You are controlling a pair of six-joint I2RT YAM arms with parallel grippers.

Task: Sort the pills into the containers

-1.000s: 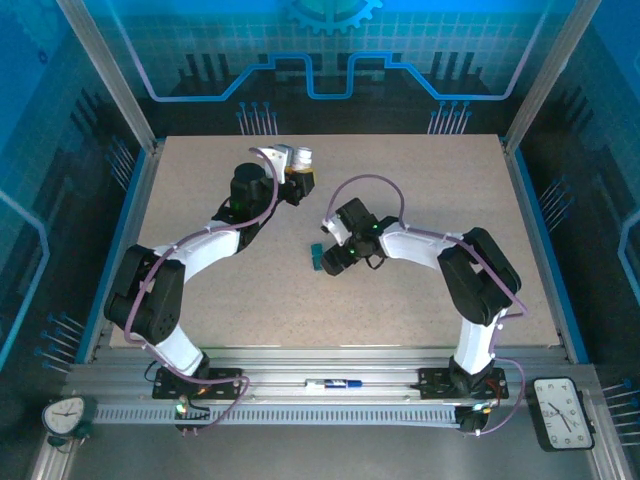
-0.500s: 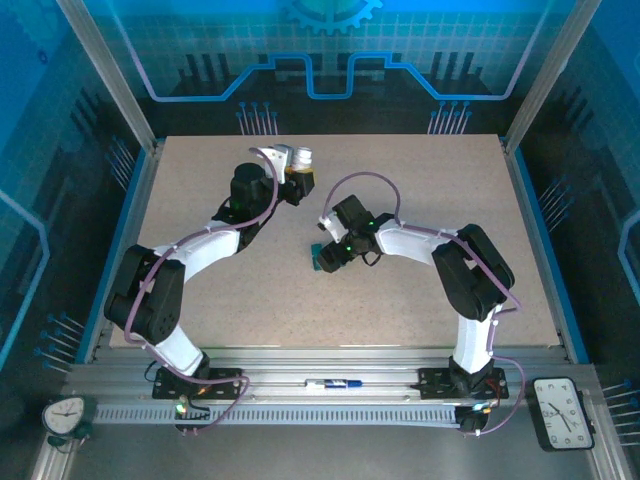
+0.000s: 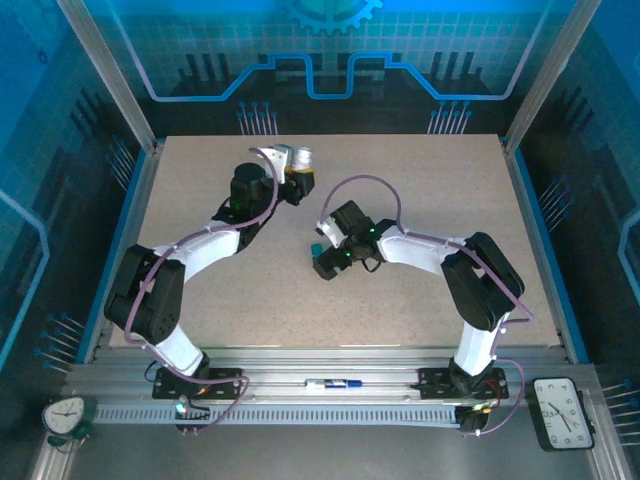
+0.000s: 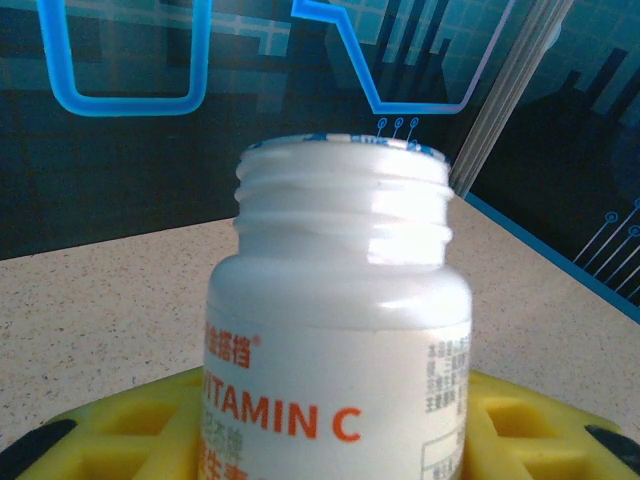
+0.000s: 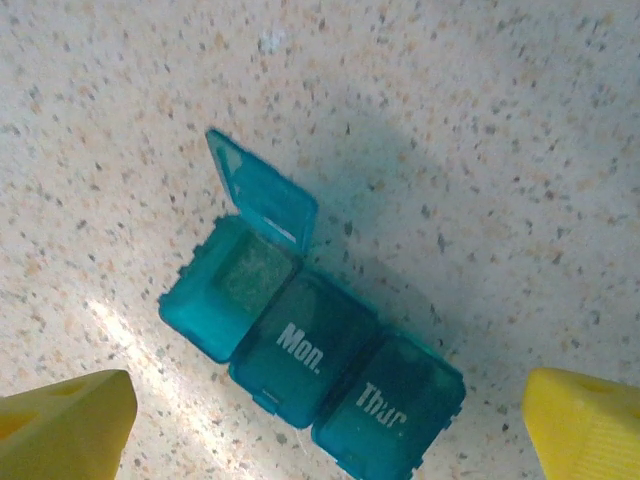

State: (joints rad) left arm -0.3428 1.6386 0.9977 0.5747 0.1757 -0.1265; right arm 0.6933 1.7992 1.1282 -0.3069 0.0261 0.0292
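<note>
The containers are a small teal pill box point(image 5: 310, 360) of three joined compartments lying flat on the speckled table point(image 5: 480, 120). Its left compartment has the lid point(image 5: 262, 195) flipped up and looks empty; the "Mon." and "Thur" lids are closed. My right gripper point(image 5: 327, 420) hovers over it, open wide, with a yellow fingertip point(image 5: 70, 420) at each side and not touching it. From above, the box point(image 3: 316, 250) sits partly under the right gripper point(image 3: 322, 265). My left gripper point(image 4: 335, 430) is shut on an uncapped white "VITAMIN C" bottle point(image 4: 340, 300), held upright at the table's far middle point(image 3: 298, 157). The pills are hidden.
The table point(image 3: 440, 170) has raised blue-edged sides, with glowing panels behind. A pen point(image 3: 335, 383) lies on the near rail between the arm bases. Small clocks stand at the near left point(image 3: 62, 415) and near right point(image 3: 562, 410) corners.
My right gripper has opened wider and drawn slightly toward the near left above the pill box. The left arm and its bottle have not moved.
</note>
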